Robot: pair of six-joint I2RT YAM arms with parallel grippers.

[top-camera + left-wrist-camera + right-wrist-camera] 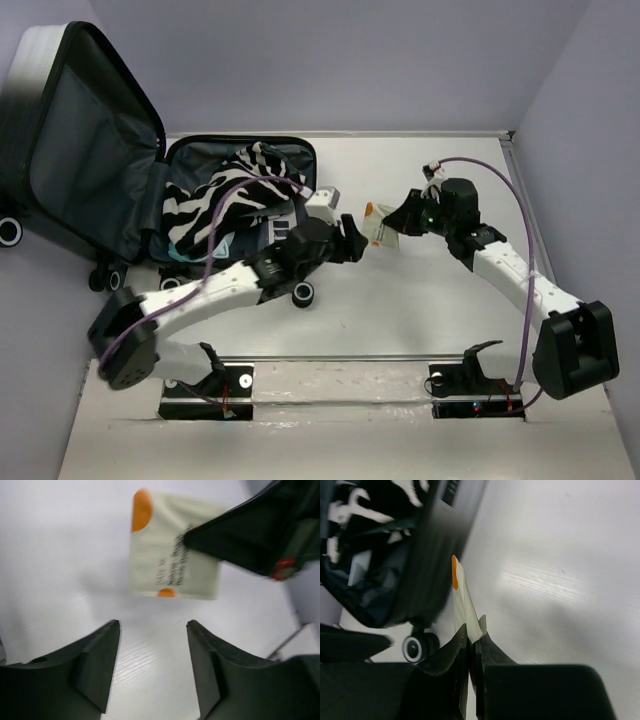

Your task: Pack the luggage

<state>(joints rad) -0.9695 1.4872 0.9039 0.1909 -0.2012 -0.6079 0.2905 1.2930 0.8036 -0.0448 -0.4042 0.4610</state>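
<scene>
Here the right end effector [472, 630] pinches a pale packet [170, 545], its print blurred, perhaps text; left end effector [153, 625] spread.

Between the parted fingers of the left pincer [152, 625] the desk [60, 555] lies bare. Just ahead of it the packet [170, 550], clamped in the right pincer [472, 632], blocks the way. Behind the left pincer stands the luggage [90, 140], heaped with a zebra cloth [225, 200]; on the near side of the right pincer the desk is free.
</scene>
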